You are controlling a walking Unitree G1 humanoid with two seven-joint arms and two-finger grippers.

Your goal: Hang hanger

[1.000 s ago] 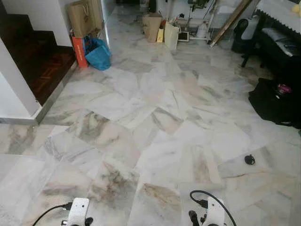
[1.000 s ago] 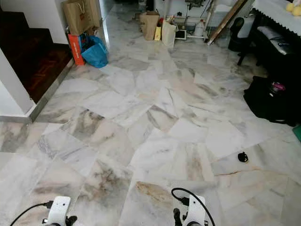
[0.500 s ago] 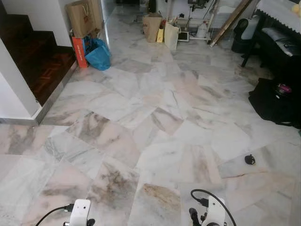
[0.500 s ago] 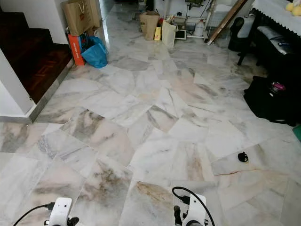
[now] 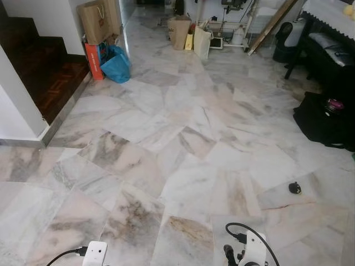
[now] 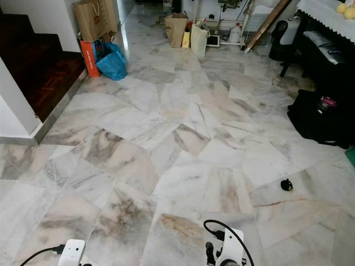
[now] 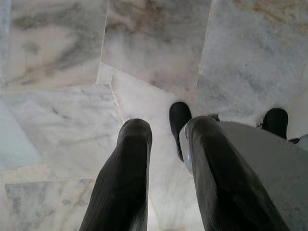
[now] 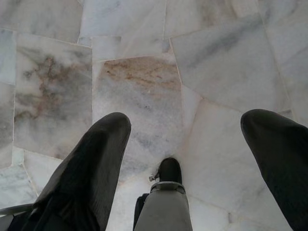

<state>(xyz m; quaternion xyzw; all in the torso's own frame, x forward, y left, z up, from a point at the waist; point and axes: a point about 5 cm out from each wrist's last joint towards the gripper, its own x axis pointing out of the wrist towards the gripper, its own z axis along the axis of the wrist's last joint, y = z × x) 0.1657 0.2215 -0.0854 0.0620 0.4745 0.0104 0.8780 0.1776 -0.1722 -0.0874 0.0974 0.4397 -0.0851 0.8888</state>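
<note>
1. No hanger can be made out on the marble floor, so you cannot yet fix its bearing, long axis or pointing direction.
2. Left tool: fingers slightly apart, holding nothing, aimed down at the floor.
3. Right tool: fingers spread wide, empty, also aimed at the floor.
4. Judgement: neither arm is nearer; you probably need to walk on, perhaps toward the bags along the floor's far edge.

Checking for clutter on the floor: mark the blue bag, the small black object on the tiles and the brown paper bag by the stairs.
blue bag (image 5: 116, 65), left eye view, middle of its crumpled body.
small black object (image 5: 294, 188), left eye view, its centre.
brown paper bag (image 5: 97, 21), left eye view, front face.
</note>
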